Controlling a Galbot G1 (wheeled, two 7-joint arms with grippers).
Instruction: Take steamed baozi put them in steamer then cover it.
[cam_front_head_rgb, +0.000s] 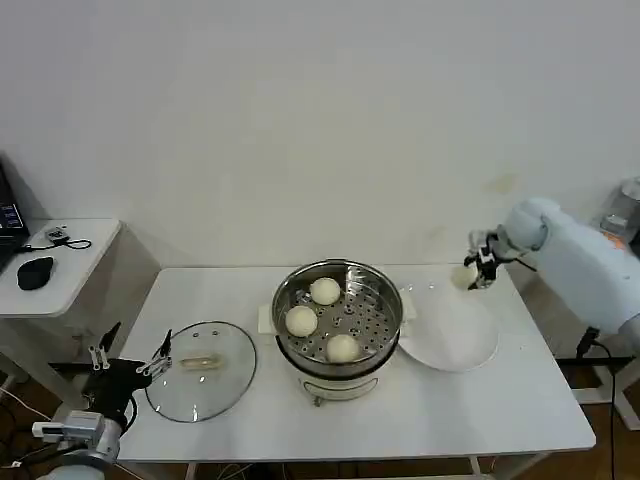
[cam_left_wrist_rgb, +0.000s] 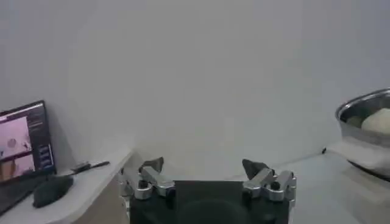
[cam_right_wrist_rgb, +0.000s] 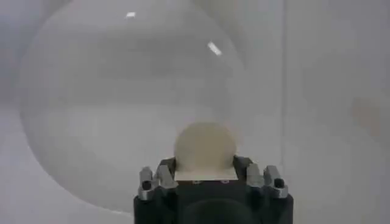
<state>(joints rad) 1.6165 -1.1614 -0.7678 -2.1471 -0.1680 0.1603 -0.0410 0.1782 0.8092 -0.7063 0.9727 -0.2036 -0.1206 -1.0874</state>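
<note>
A white table (cam_front_head_rgb: 500, 400) is standing before a plain pale wall (cam_front_head_rgb: 320, 120), carrying a white plate (cam_front_head_rgb: 455, 340) toward its right side. To the left, a smaller white side table (cam_front_head_rgb: 75, 265) is holding a black mouse (cam_front_head_rgb: 35, 272) beside a laptop (cam_left_wrist_rgb: 24, 149) that is showing a lit screen.

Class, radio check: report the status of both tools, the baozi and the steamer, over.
Right tool shut on fourth baozi, raised above white plate. Left tool open, parked beside cover. Three baozi in steamer. Path clear.
</note>
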